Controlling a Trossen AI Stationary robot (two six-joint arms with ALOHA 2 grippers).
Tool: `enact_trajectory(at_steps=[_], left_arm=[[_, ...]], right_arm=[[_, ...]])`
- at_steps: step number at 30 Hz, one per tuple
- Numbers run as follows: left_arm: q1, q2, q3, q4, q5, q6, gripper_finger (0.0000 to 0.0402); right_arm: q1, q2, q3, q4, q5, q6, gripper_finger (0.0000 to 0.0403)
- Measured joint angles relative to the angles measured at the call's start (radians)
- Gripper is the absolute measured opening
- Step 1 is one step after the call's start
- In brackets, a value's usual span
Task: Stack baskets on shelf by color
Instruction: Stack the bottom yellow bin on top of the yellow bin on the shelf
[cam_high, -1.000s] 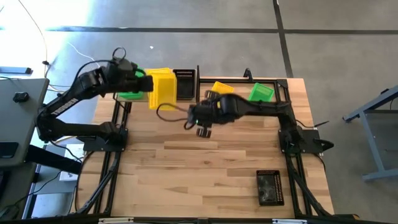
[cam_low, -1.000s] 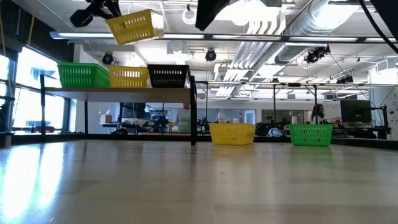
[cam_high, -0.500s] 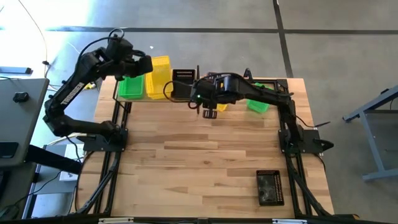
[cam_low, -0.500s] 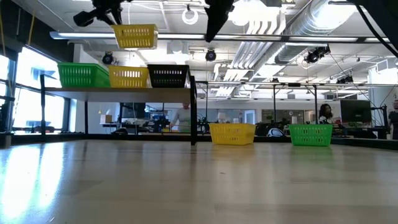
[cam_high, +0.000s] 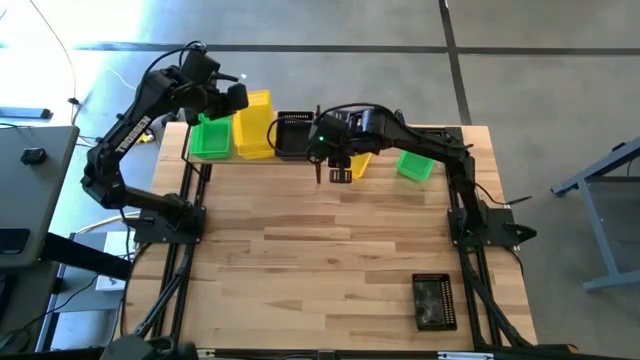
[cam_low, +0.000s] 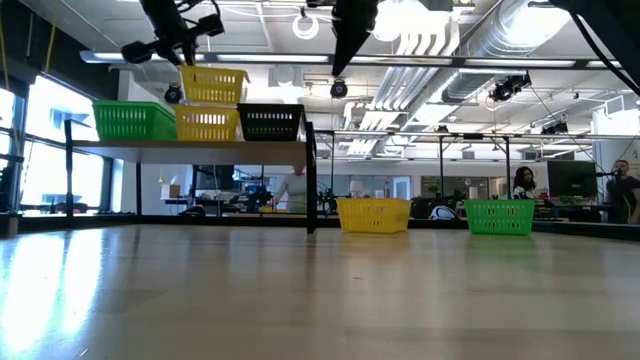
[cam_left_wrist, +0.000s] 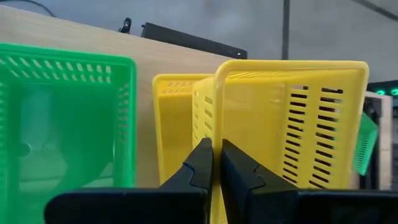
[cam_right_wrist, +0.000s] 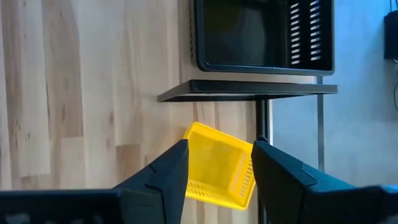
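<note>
We see a light-wood bench (cam_high: 330, 260). The shelf (cam_high: 255, 157) stands at its far left corner. Along the far edge, a yellow basket (cam_high: 360, 163) and a green basket (cam_high: 416, 165) rest on the boards. A black basket (cam_high: 435, 301) lies near the near right corner.

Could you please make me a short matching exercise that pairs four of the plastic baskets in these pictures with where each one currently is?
Column one:
1. Yellow perforated plastic basket gripped by the left gripper
2. Black perforated plastic basket near the shelf's upright
3. Green perforated plastic basket farthest from the shelf
4. Black perforated plastic basket lying alone

Column two:
A. On the table by its near edge, right side
B. On the light-wood shelf board, at its end
C. Over the yellow basket on the shelf
D. On the table's far side, beside a yellow basket

Pairs: 1-C, 2-B, 3-D, 4-A

The right gripper hangs open above the table's yellow basket.
</note>
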Motion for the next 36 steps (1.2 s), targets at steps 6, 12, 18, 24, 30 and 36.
enact_trajectory(at_steps=[6, 12, 18, 24, 30, 36], left_arm=[[0.036, 0.043, 0.0, -0.039, 0.005, 0.031, 0.0005], [0.05, 0.076, 0.0, -0.039, 0.019, 0.058, 0.0005], [0.055, 0.098, 0.0, -0.038, 0.019, 0.068, 0.0006], [0.082, 0.098, 0.0, -0.036, 0.022, 0.075, 0.0013], [0.083, 0.098, 0.0, -0.036, 0.028, 0.075, 0.0023], [0.083, 0.098, 0.0, -0.043, 0.036, 0.09, 0.0038]], right_arm=[[-0.002, 0.0, 0.0, 0.017, -0.008, -0.021, 0.0161], [-0.002, 0.0, 0.0, 0.03, -0.008, -0.024, 0.0161], [-0.002, 0.0, 0.0, 0.031, -0.008, -0.024, 0.0161], [-0.002, 0.0, 0.0, 0.034, -0.008, -0.024, 0.0161], [-0.002, 0.0, 0.0, 0.044, -0.008, -0.024, 0.0161], [-0.003, 0.0, 0.0, 0.044, -0.007, -0.024, 0.0161]])
